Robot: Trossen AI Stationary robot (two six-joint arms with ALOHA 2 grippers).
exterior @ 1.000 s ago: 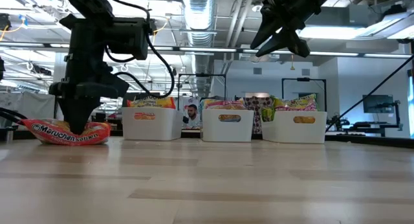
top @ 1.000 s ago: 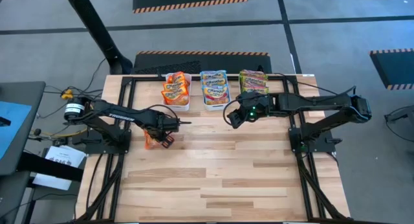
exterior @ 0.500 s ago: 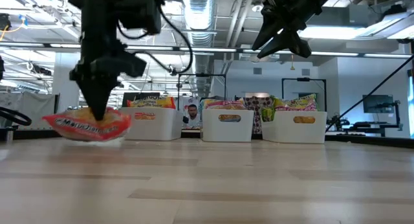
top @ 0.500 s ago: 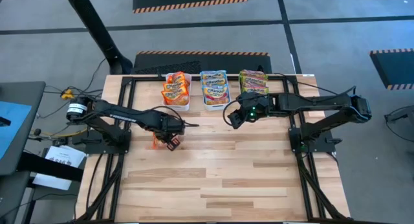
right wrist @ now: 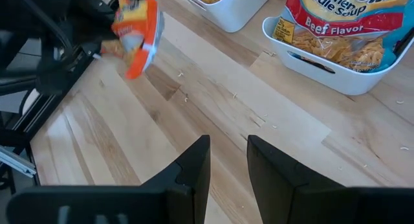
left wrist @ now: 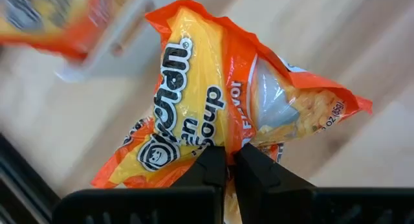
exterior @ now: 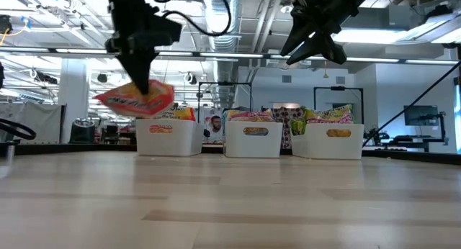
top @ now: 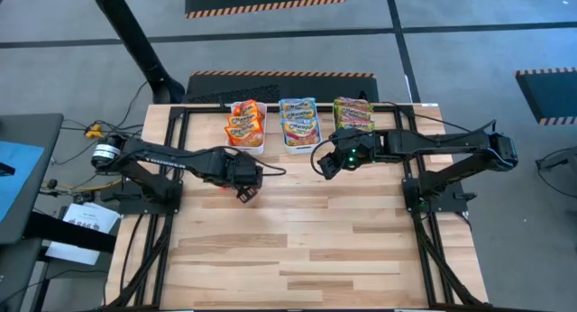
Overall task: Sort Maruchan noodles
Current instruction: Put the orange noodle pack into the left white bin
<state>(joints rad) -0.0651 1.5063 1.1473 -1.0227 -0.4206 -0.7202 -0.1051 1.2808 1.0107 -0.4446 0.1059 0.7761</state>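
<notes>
Left claw (left wrist: 228,160) pinching an orange noodle packet (exterior: 135,98), lifted above the desk (top: 306,231), left of centre. Right claw (right wrist: 228,160) parted, empty, near the bins (exterior: 249,143).

Both arms are dark, almost black, built of slim tubes joined by thicker round joints. The left arm (top: 171,159) carries pale lettering along its forearm, too small to read, and a round silver and black motor housing (top: 105,153) at its base, with yellow and black cables (top: 90,130) beside it. The right arm (top: 433,142) shows a small green light (top: 351,160) on its wrist block, and thin black cables loop along both arms. The fingers (right wrist: 194,169) are flat, matte black blades, seemingly plastic.
</notes>
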